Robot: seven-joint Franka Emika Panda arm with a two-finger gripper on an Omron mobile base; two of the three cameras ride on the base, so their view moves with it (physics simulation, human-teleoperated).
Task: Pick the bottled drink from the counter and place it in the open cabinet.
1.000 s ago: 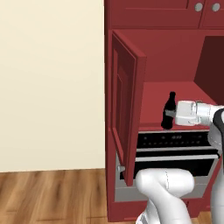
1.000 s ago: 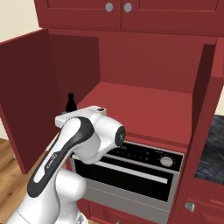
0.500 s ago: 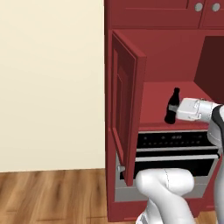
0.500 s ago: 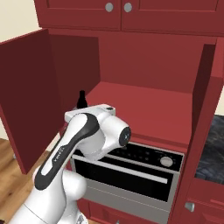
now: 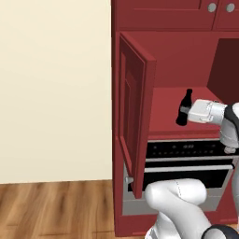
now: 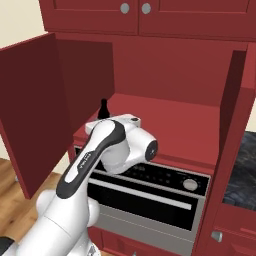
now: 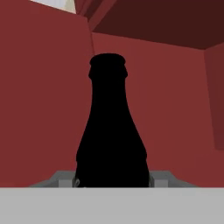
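Note:
The bottled drink [image 5: 184,108] is a small black bottle, standing upright in my gripper [image 5: 185,113], which is shut on its body. It sits low over the front left part of the open cabinet's red shelf [image 5: 163,109]; I cannot tell whether its base touches. From the right base view, only the bottle's neck [image 6: 104,107] shows above my white hand. In the hand view the bottle [image 7: 112,131] fills the middle, with grey fingers [image 7: 162,177] at both sides and the recess's back wall behind it.
The cabinet's left door [image 5: 133,116] and right door [image 6: 236,125] stand open at either side of the recess. An oven [image 6: 150,182] sits directly under the shelf. Closed red doors with silver knobs [image 6: 135,8] are above. A strip of black marbled counter [image 6: 245,165] lies at right.
The arm has carried the bottle deeper into the cabinet recess, away from the left door and over the shelf. The grip has stayed shut on it.

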